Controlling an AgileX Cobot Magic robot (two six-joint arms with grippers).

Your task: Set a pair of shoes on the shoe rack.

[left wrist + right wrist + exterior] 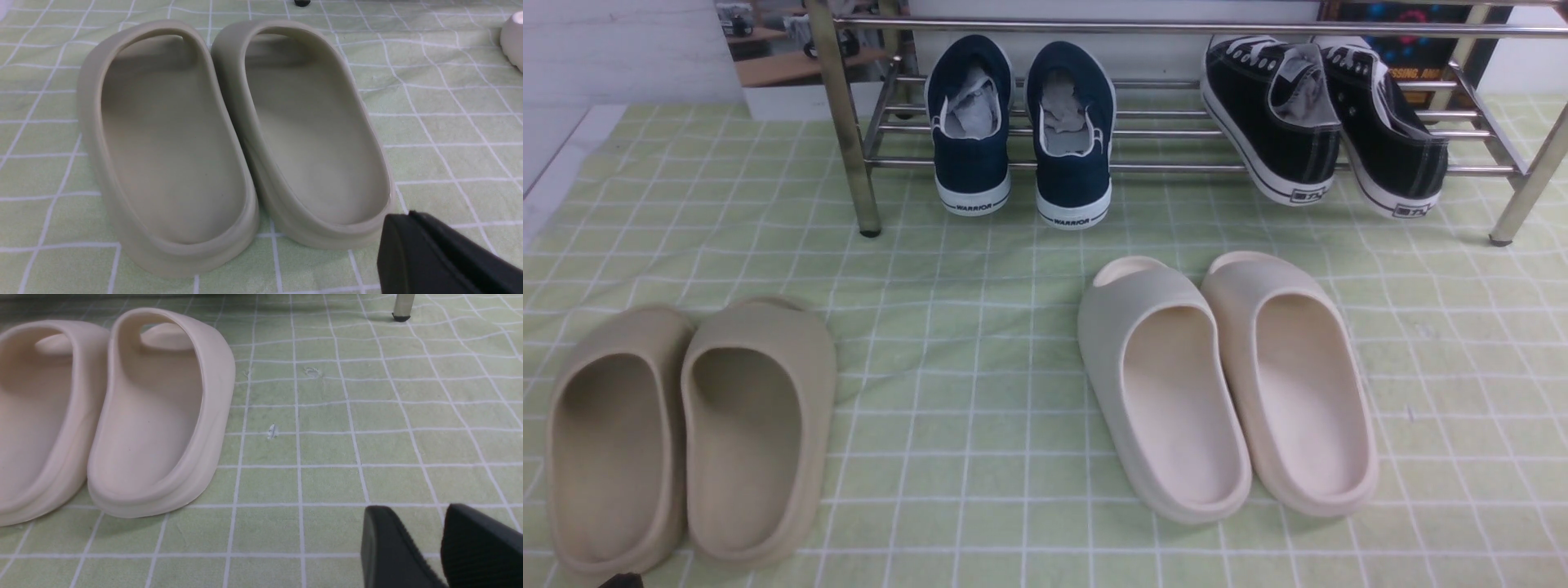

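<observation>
Shoes (pixel 1021 131) of navy canvas sitting side by side on the lower bars of the rack (pixel 1176 167), toward its left end at the far edge of the desk, heels with "WARRIOR" hanging over the front bar, grey paper stuffed inside. Black sneakers (pixel 1327 122) leaning on the same bars toward the right end, well apart from the navy pair. Tan slides (pixel 686 433) lying on the green checked cloth (pixel 980 392) near the front left corner, touching each other. Cream slides (pixel 1229 384) lying near the middle of the desk, also touching, heels toward the front edge.

Left gripper (pixel 441 257) showing only as one dark piece just beside the heel of a tan slide, holding nothing visible; fully shut. Right gripper (pixel 439 547) hovering over bare cloth beside the cream slides, fingers (pixel 388 547) standing slightly apart, a narrow gap between, gripping nothing.
</observation>
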